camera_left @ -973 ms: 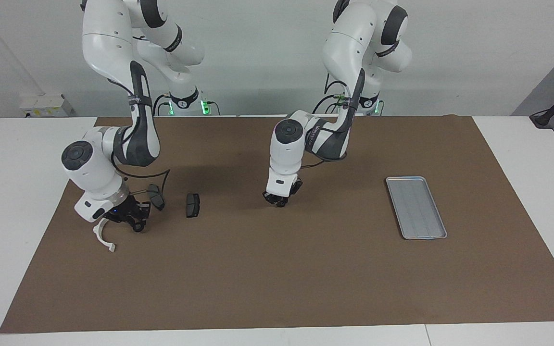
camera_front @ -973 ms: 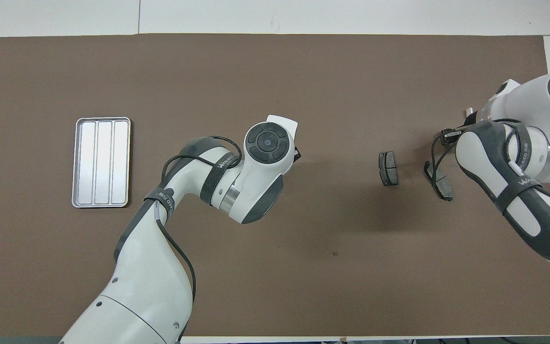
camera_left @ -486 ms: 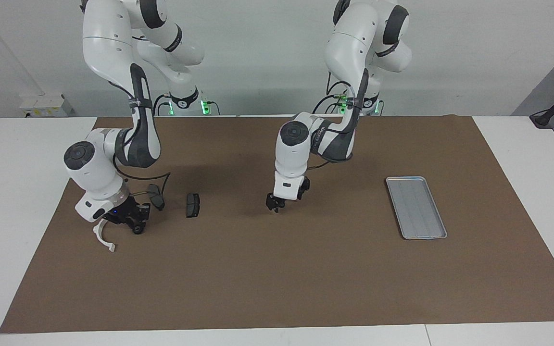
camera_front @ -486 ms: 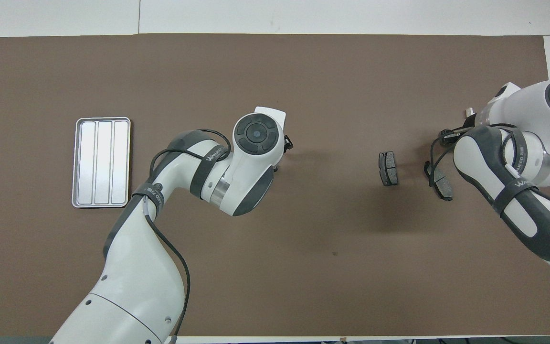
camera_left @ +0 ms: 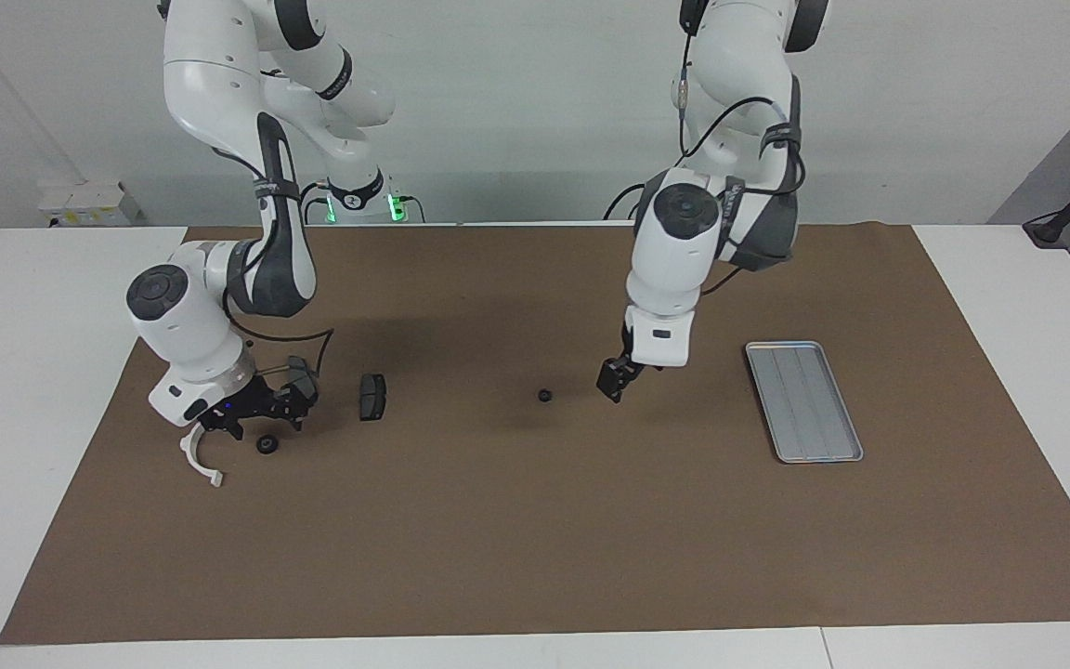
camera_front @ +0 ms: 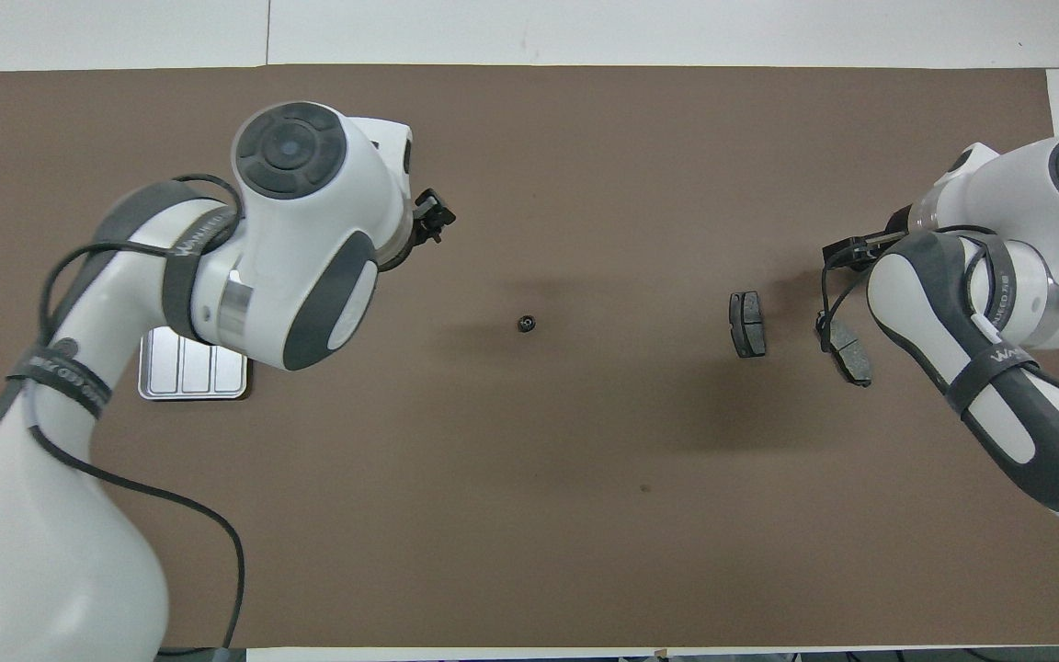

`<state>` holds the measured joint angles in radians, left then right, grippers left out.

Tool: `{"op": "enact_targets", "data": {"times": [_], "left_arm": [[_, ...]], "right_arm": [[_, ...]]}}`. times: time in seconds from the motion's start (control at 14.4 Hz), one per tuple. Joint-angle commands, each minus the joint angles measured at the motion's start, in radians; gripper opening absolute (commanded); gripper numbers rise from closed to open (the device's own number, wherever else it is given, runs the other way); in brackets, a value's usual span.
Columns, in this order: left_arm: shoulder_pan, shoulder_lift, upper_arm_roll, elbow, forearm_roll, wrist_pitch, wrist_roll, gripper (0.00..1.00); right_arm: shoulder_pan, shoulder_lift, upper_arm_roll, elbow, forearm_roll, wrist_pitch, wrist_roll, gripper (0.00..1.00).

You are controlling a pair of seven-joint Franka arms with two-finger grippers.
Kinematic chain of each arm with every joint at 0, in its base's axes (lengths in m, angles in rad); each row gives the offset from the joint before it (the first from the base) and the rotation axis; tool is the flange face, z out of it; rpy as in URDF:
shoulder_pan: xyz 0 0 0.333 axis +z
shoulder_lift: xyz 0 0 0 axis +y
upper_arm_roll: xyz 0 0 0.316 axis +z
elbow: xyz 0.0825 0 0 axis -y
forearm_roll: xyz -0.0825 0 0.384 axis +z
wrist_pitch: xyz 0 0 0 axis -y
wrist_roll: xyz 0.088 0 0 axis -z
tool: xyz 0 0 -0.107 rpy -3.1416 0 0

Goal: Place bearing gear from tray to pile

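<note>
Bearing gear (camera_left: 544, 395), a small dark ring, lies by itself on the brown mat (camera_left: 535, 557) of the counter, between the tray (camera_left: 803, 400) and the brake pad (camera_left: 371, 396), apart from both. I see my left gripper (camera_left: 613, 380) hanging well above the mat between the gear and the tray, its fingers parted and holding nothing. My right gripper (camera_left: 261, 409) sits low at the pile, jaws spread, over a second brake pad (camera_front: 847, 348). Another small dark ring (camera_left: 267, 444) rests on the mat just below it, beside the white half-ring bracket (camera_left: 198, 458). The tray holds nothing that I can see.
</note>
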<state>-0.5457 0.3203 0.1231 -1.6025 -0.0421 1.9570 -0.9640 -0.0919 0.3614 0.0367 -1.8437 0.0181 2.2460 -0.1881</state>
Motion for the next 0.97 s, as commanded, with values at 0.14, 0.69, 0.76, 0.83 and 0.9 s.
{"op": "enact_targets", "data": {"times": [0.14, 0.69, 0.76, 0.83, 0.9], "left_arm": [[0.133, -0.118, -0.011, -0.028, 0.007, -0.140, 0.215, 1.00], [0.335, -0.300, -0.008, -0.028, 0.005, -0.389, 0.537, 1.00], [0.355, -0.317, -0.008, -0.027, 0.005, -0.420, 0.579, 1.00], [0.369, -0.326, -0.006, -0.027, 0.005, -0.441, 0.596, 1.00], [0.380, -0.334, -0.006, -0.030, 0.005, -0.452, 0.597, 1.00]], "right_arm": [[0.047, -0.024, 0.017, 0.106, 0.005, -0.114, 0.074, 1.00], [0.342, -0.071, 0.018, 0.152, -0.026, -0.278, 0.548, 1.00], [0.377, -0.073, 0.020, 0.152, -0.024, -0.269, 0.603, 1.00], [0.421, -0.070, 0.020, 0.152, -0.023, -0.255, 0.669, 1.00], [0.454, -0.067, 0.020, 0.153, -0.023, -0.237, 0.726, 1.00]]}}
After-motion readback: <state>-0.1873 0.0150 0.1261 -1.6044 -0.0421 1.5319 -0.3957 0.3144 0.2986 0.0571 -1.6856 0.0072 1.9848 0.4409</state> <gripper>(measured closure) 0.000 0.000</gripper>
